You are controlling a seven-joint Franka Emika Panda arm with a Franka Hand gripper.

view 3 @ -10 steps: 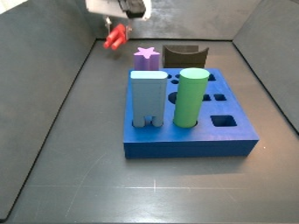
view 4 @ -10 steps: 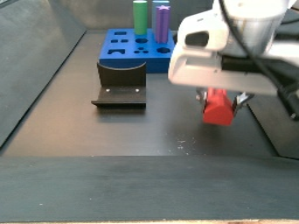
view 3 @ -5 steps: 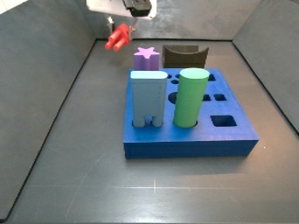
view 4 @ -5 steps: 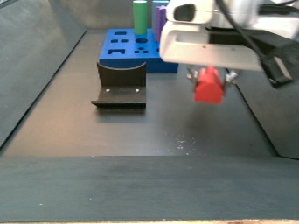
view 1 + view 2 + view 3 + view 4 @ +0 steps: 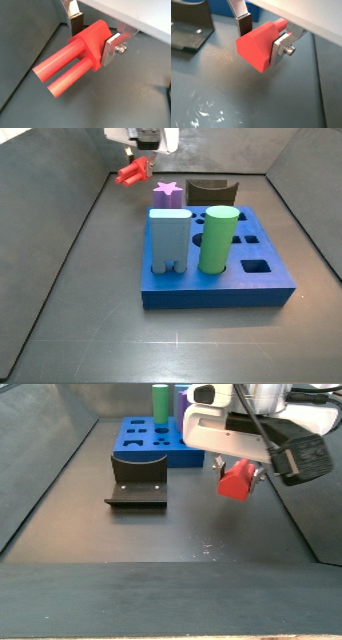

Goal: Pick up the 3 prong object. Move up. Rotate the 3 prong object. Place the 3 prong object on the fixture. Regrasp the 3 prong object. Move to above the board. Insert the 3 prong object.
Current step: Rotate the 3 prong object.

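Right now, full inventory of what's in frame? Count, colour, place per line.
3 prong object: 1, red, held in the air between the gripper fingers, clear of the floor.
Board: 1, blue, on the floor mid-enclosure.
Green cylinder: 1, green, upright in the board.
Light blue block: 1, upright in the board.
Star-topped peg: 1, purple, at the board's far end.
Fixture: 1, dark brown, on the floor beside the board.
Gripper: 1, silver fingers, raised, shut on the red piece.

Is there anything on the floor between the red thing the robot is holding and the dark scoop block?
No. In a side view the gripper holds the 3 prong object in the air, and only bare dark floor lies between it and the fixture.
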